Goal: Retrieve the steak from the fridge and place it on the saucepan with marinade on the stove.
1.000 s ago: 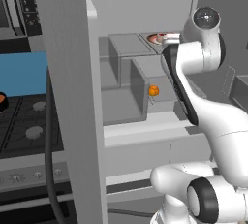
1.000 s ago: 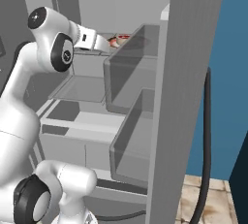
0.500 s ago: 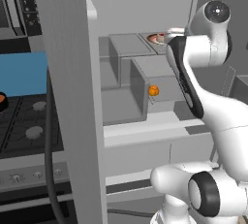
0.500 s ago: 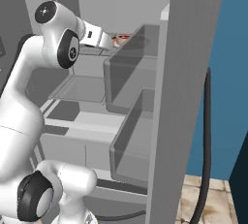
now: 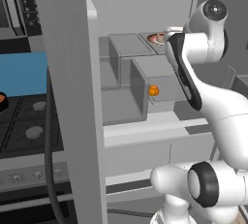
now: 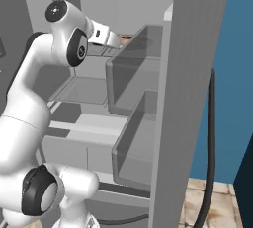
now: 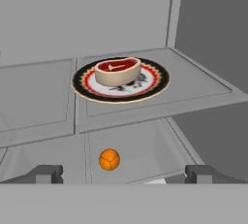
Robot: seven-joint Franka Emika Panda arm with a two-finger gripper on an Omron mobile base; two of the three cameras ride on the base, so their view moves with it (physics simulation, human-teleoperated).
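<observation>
The robot's hand is spread wide and grasps nothing; its two small dark fingertips rise low in the hand view, far apart, pointing into the open fridge. They aim toward the steak, which is well apart from them, beyond and above on an upper shelf. The wide spread likely suits the width of the meat, so the hand can straddle it once it moves in. The steak is a thick, rounded slab with a pale tan rim and a dark red top marked by a small pale bone shape. It rests in the middle of a round plate, white at the centre with a black and red patterned border, which keeps the meat off the smooth grey shelf. Below that shelf, nearer the hand, a small orange ball sits on a lower grey surface. In the left base view the white arm with dark joints reaches from the lower right up into the fridge, whose walls, shelves and boxy bins are flat matte grey. Far left in that view, beyond the grey fridge door, lies the black stove with round grey burners, and a sliver of the saucepan, holding orange marinade, shows at the picture's left edge.
</observation>
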